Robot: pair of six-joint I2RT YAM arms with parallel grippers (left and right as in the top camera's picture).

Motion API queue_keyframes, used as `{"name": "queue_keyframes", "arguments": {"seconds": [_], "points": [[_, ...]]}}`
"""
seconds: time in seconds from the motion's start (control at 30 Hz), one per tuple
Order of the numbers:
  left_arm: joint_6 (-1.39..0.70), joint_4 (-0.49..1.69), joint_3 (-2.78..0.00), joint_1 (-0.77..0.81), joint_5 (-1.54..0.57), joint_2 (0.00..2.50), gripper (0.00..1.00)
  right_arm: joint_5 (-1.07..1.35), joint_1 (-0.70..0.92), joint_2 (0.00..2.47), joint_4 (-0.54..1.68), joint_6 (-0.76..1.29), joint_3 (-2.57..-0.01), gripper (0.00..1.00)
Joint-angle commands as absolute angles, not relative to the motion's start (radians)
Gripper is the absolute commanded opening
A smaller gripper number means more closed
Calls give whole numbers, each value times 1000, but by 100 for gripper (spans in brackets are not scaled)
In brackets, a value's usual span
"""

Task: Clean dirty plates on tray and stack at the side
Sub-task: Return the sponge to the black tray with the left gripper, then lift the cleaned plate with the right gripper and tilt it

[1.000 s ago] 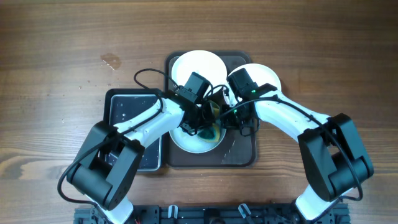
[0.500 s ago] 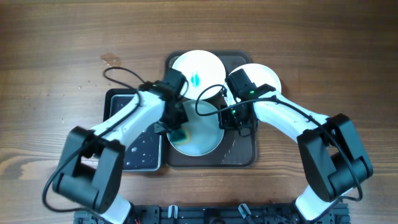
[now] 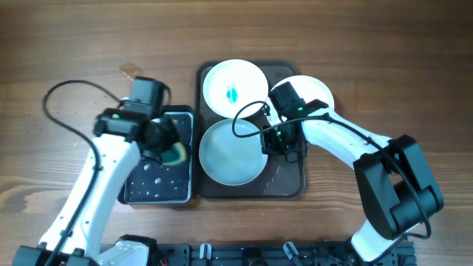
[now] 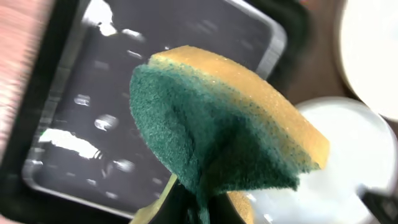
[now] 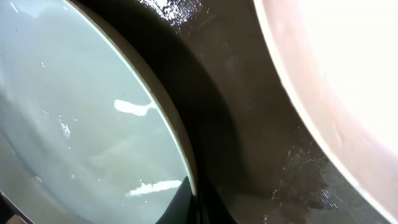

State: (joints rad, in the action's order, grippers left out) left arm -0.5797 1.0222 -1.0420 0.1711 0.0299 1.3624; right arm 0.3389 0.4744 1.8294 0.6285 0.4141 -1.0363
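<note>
The dark tray (image 3: 284, 181) holds a wet, plain white plate (image 3: 230, 151) at the front and a plate with a teal smear (image 3: 235, 85) at the back. A third white plate (image 3: 316, 90) lies at the tray's right back edge. My right gripper (image 3: 275, 140) is shut on the right rim of the wet plate (image 5: 93, 124). My left gripper (image 3: 166, 148) is shut on a yellow and green sponge (image 4: 224, 137), held over the black water basin (image 3: 159, 181).
The black basin (image 4: 68, 124) with water drops lies left of the tray. Bare wooden table (image 3: 74, 44) lies all round. Cables loop from both arms over the tray and basin.
My left gripper has carried the sponge left, off the front plate and over the basin. The front plate now shows plain and wet. The right arm has not moved.
</note>
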Motion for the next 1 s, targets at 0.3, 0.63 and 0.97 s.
{"name": "queue_keyframes", "arguments": {"seconds": [0.3, 0.63, 0.97], "points": [[-515, 875, -924, 52, -45, 1448, 46, 221, 468, 1761, 717, 342, -1113, 4], [-501, 1072, -1240, -64, -53, 1313, 80, 211, 468, 1708, 1058, 301, -1400, 4], [-501, 1130, -1330, -270, -168, 1177, 100, 156, 667, 1913, 1124, 307, -1752, 4]]}}
